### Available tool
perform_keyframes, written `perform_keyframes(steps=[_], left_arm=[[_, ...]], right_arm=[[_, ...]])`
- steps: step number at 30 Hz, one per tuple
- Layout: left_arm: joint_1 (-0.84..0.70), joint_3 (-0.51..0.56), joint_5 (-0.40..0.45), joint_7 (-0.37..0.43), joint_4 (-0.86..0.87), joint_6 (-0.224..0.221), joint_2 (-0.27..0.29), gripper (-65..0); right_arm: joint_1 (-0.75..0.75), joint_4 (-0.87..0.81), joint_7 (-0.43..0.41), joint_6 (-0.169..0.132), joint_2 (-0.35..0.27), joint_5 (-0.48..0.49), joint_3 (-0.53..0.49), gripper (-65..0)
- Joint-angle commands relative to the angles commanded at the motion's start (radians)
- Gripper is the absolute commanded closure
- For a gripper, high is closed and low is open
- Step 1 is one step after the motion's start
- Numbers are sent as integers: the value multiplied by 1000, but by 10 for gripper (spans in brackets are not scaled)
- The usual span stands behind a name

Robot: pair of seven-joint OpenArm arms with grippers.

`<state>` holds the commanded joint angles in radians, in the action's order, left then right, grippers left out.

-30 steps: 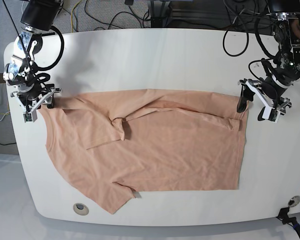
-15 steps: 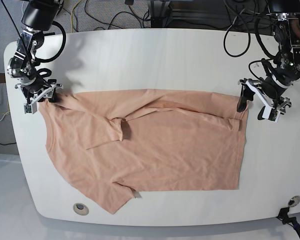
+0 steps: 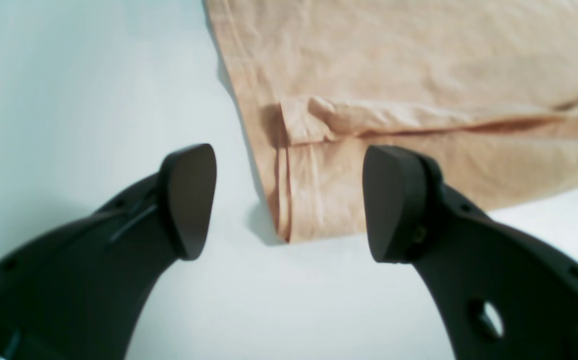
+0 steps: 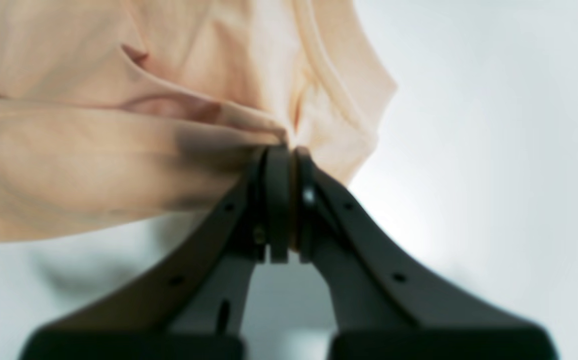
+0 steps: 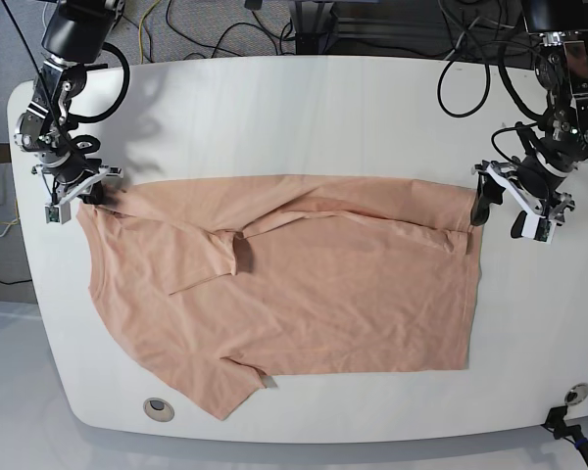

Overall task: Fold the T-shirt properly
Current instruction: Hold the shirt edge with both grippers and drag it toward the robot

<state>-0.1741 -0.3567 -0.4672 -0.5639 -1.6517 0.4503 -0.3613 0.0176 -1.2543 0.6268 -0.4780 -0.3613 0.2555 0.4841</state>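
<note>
Lying spread over the white worktop (image 5: 304,108), the peach T-shirt (image 5: 304,284) is showing several folds, and one sleeve is doubled over near its middle. The right pincer (image 4: 284,150) is clenching a bunch of the T-shirt's cloth at the corner farthest from the left pincer, its two dark fingers (image 4: 275,200) pressing tightly together on the fabric. The left pincer (image 3: 289,200) is hanging released at the T-shirt's opposite corner, with its jaws standing wide apart on either side of the hemmed edge and not touching the cloth. Black cables (image 5: 470,59) are trailing beyond the worktop's far edge.
</note>
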Motion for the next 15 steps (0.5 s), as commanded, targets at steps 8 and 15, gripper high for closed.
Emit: perform_keyframes(steps=[8,15], left_arm=[[44,-18,3,0,133,101,28,-567],[78,44,6,0,236,100,23,-578]], right_arm=[[2,-3,0,0,2,2,0,0],[2,-3,2,0,3,2,0,0]])
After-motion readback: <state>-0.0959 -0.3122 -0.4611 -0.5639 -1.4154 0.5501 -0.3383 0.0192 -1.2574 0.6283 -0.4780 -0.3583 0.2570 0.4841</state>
